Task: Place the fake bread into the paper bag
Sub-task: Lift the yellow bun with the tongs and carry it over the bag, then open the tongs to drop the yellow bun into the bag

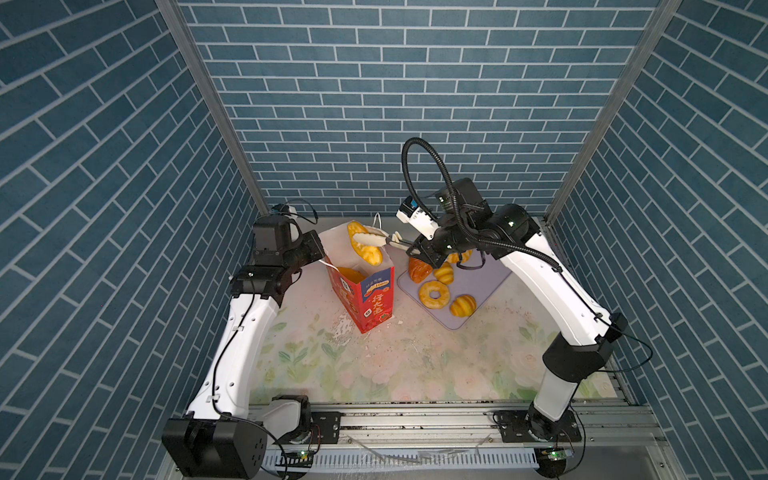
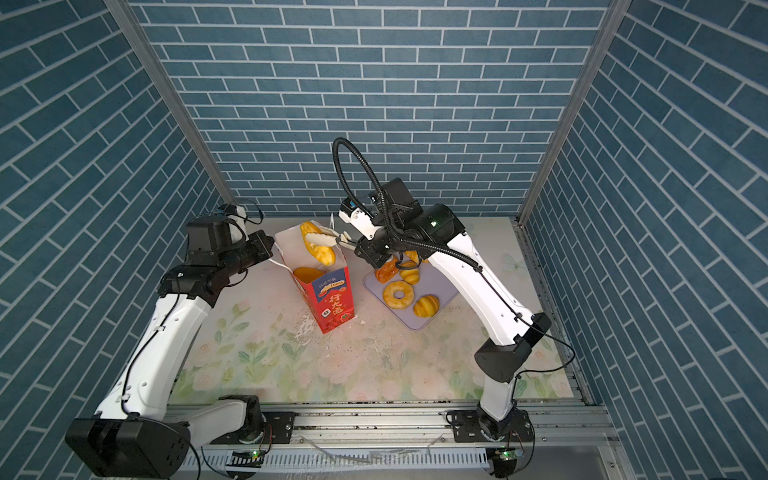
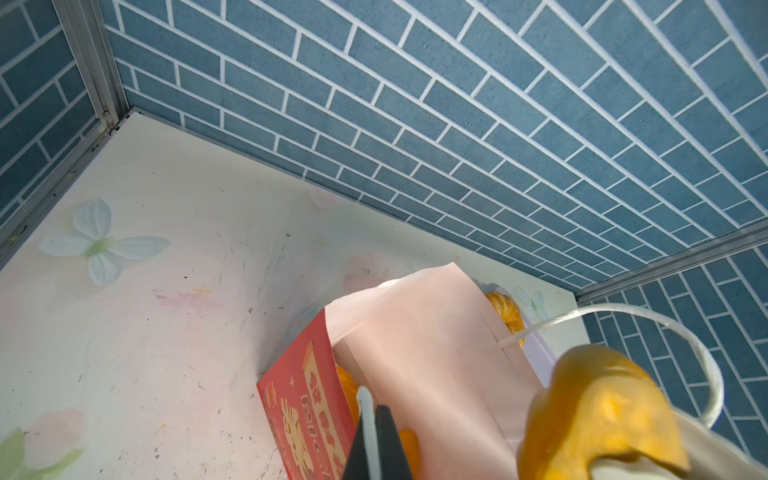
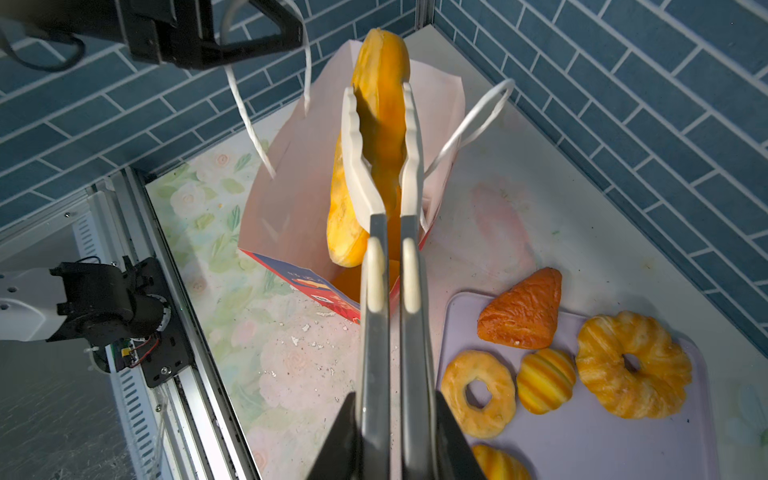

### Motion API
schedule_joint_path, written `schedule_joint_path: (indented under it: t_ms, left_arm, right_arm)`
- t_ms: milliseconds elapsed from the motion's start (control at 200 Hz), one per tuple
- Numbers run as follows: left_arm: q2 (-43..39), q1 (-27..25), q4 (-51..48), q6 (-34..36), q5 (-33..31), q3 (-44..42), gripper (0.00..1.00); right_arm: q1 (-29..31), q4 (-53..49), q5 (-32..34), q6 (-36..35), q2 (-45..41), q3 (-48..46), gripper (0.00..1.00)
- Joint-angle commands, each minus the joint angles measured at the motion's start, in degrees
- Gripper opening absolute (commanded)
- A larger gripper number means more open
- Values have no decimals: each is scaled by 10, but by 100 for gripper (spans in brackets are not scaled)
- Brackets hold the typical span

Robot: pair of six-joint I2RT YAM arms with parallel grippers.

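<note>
The red paper bag stands open left of the tray. My left gripper is shut on its white cord handle, pulling that side outward. My right gripper is shut on grey tongs. The tongs' white tips clamp an oval golden loaf held on edge over the bag's mouth. More orange bread lies inside the bag. On the tray are a croissant, a ring donut, a ridged roll and a twisted ring.
The lilac tray lies right of the bag, partly under my right arm. Blue brick walls close in the back and both sides. White crumbs are scattered on the floral table in front of the bag. A metal rail runs along the front edge.
</note>
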Motion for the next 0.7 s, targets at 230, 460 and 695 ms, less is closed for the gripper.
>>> schedule_joint_path:
  t_ms: [230,460,695]
  left_arm:
    - [-8,-2,4,7,-3,-6,0]
    - [-8,-2,7,4,-1,-9,0]
    - [-14,-2,9,5,3,-13,0]
  right_arm:
    - [14,-17,26,-37,17,46,46]
    - [13,14,47,-33,-9,47,47]
    - [-10,60,124,-3,-72,21,47]
